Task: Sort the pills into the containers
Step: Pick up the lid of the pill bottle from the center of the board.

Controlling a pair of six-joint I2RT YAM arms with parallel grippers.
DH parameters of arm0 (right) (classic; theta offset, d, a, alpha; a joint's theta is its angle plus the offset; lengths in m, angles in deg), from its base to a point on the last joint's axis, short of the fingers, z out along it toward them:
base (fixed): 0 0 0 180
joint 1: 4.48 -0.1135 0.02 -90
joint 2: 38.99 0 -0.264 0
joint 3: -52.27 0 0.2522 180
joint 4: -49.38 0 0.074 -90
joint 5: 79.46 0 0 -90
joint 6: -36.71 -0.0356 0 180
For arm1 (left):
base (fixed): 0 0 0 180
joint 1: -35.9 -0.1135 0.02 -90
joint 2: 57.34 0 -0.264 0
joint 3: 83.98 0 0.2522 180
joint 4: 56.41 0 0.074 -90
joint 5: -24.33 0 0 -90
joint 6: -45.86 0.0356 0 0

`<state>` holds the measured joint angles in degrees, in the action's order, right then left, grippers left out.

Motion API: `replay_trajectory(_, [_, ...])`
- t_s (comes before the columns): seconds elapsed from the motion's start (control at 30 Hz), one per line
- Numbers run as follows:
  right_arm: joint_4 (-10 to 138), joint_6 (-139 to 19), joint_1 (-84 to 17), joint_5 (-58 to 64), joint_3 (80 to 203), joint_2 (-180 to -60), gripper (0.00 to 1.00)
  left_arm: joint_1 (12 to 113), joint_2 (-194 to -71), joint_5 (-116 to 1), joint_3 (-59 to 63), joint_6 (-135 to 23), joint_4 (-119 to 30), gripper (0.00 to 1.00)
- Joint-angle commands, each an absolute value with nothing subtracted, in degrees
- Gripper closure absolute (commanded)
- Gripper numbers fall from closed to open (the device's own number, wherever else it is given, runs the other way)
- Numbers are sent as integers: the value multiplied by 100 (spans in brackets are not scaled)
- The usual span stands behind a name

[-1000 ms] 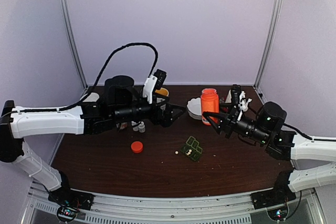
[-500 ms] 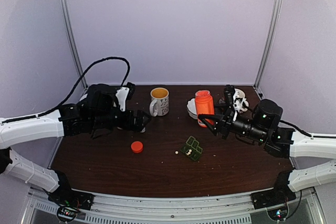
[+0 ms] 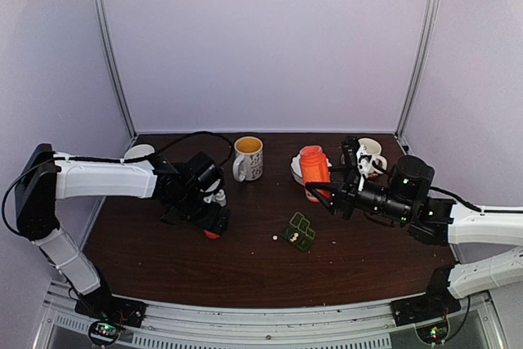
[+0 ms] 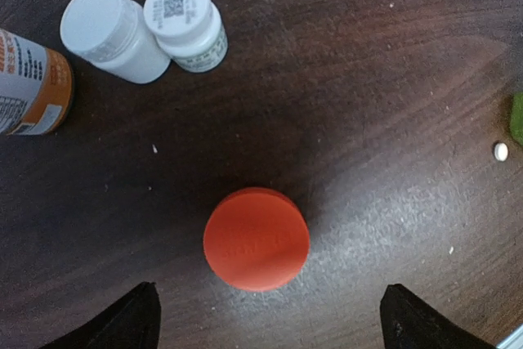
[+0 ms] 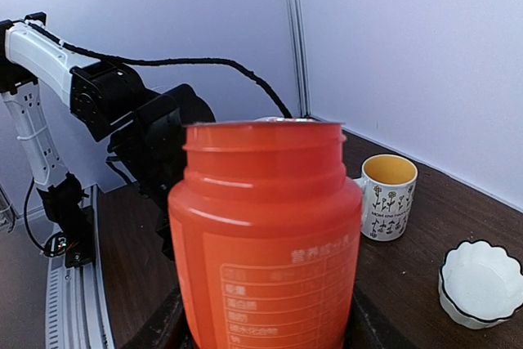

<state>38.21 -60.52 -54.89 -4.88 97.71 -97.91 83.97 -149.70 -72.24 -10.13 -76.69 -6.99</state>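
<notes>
Seen from above, the left gripper hangs right over a round orange-red cap lying flat on the dark wooden table. From that height its jaws cannot be made out. The left wrist camera settles it: the two dark fingertips stand wide apart at the bottom corners, with the cap between and ahead of them, untouched. That view also shows two white-capped pill bottles side by side and an orange-labelled bottle at the left edge; overhead these are mostly hidden behind the arm. The right gripper is closed on an orange bottle, held upright. Its wrist view shows the threaded neck without a cap. Beyond it are a yellow-lined mug and a white scalloped dish. The dark-green pill box sits near the table's middle, set at an angle between the two grippers. It appears whole only from above, where white pills can be made out inside it. One white pill lies just to its left, loose on the table.
</notes>
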Motion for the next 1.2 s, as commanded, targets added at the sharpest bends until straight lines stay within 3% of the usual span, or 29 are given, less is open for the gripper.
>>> replay_trajectory(0.0, [3782,-6008,-5528,-574,9896,-9706,100,8220,-15490,-6995,-483,-7523,-687,3])
replay_trajectory(0.33, [3871,-5971,-5528,-499,9765,-9553,100,7880,-16047,-6652,-376,-7516,-773,9])
replay_trajectory(0.77, [3858,-5935,-5528,-472,9742,-9580,100,7879,-16518,-6475,-218,-7448,-555,26])
replay_trajectory(0.97, [3827,-5971,-5530,-504,9734,-9612,100,7894,-16581,-6903,-105,-7438,-300,43])
replay_trajectory(1.17, [3881,-5971,-5528,-573,9749,-9674,100,8001,-16480,-7145,112,-7336,50,50])
